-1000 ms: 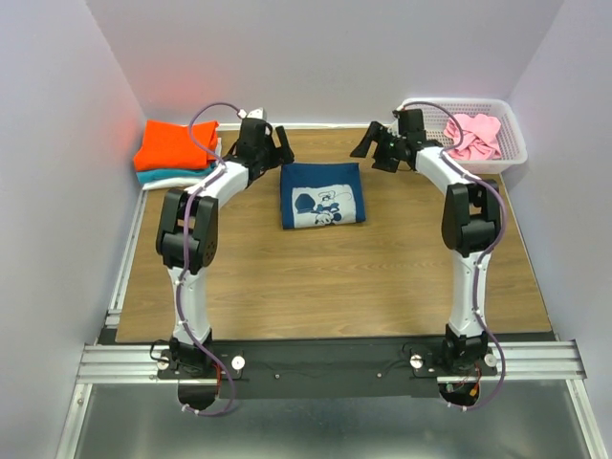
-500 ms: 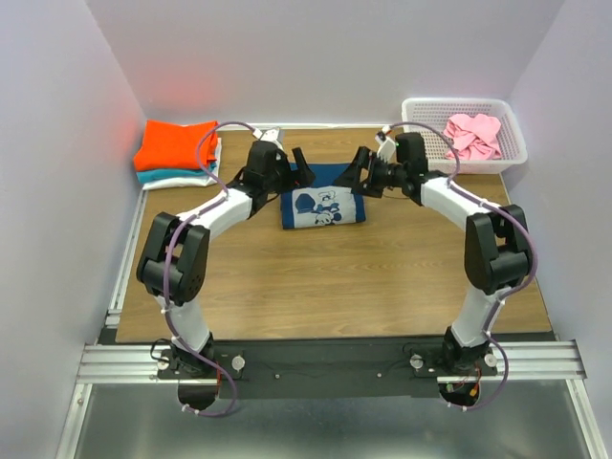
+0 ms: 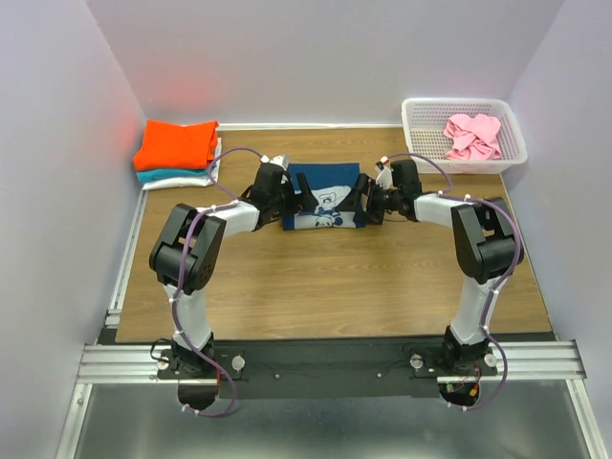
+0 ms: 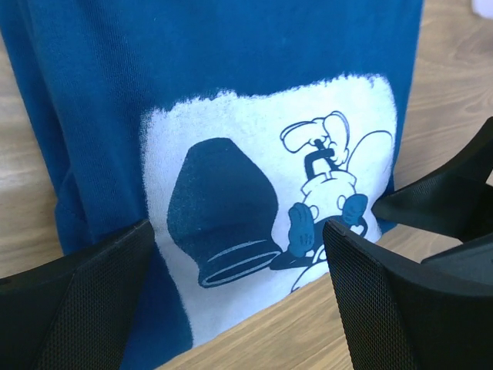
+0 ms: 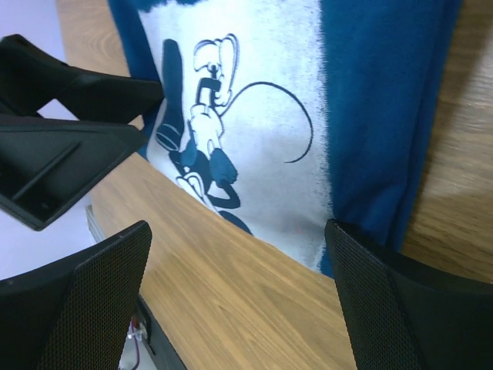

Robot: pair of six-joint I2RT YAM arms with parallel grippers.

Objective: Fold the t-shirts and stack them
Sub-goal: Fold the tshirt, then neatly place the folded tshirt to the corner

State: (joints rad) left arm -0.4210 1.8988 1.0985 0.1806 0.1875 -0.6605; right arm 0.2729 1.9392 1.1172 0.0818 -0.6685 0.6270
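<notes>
The navy-blue t-shirt (image 3: 323, 196) with the white cartoon print lies folded on the wooden table (image 3: 325, 277). My left gripper (image 3: 293, 197) is low at its left side, open and empty. My right gripper (image 3: 366, 204) is low at its right side, open and empty. In the left wrist view the open gripper (image 4: 239, 301) straddles the shirt's (image 4: 231, 92) near edge. In the right wrist view the open gripper (image 5: 239, 293) straddles the shirt's (image 5: 370, 116) near corner. Orange (image 3: 177, 143), teal (image 3: 161, 176) and white (image 3: 191, 182) shirts are stacked at the far left. A pink shirt (image 3: 473, 134) lies in the basket.
The white lattice basket (image 3: 421, 107) stands at the far right corner. Purple-grey walls close in the back and both sides. The right gripper's fingers (image 4: 454, 200) show in the left wrist view; the left gripper's fingers (image 5: 54, 146) show in the right wrist view.
Both arms came from the far side of the table toward me and down, closing in on the left and right sides of the navy shirt. The shirt has not moved.
</notes>
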